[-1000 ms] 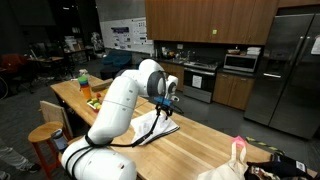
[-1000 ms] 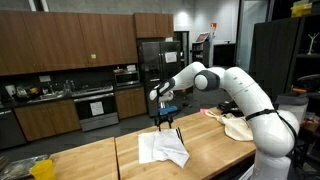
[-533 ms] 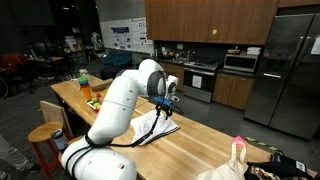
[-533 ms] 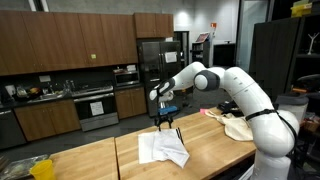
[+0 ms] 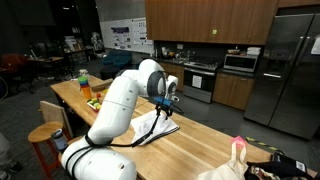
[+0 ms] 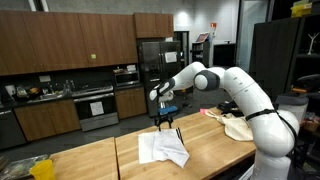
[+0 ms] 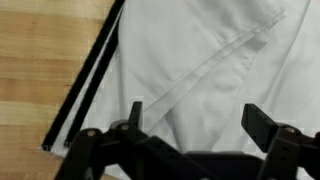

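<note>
White cloth [image 6: 165, 150], folded and showing a stitched hem in the wrist view [image 7: 200, 60], lies flat on the wooden table [image 6: 95, 162] in a kitchen-style lab, seen in both exterior views [image 5: 155, 128]. Directly above it, clear of the fabric, hangs the Robotiq gripper [image 6: 166, 124], pointing down with its jaws spread wide and nothing between them [image 7: 195, 115]. A thin black strip [image 7: 90, 75] runs along the cloth's edge beside bare wood.

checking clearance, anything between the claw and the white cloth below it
Nothing: in an exterior view the open claw hangs over the white cloth with only air between.
</note>
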Action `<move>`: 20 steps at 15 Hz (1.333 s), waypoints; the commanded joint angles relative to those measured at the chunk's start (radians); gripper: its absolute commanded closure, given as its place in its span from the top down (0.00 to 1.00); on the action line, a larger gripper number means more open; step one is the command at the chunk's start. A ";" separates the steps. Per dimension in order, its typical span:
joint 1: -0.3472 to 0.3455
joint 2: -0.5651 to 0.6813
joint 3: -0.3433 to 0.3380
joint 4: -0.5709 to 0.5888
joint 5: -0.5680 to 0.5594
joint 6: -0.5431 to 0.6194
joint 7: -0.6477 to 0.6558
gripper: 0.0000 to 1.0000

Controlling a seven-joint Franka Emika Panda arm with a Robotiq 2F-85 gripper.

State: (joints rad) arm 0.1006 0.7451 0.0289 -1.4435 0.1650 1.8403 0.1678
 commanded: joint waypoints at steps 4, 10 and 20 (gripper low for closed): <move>-0.005 0.001 0.007 0.003 -0.005 -0.002 0.003 1.00; -0.005 0.001 0.007 0.003 -0.005 -0.002 0.003 1.00; 0.093 0.001 -0.037 -0.042 -0.135 0.289 0.130 1.00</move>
State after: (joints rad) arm 0.1317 0.7523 0.0158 -1.4471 0.0927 1.9761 0.2262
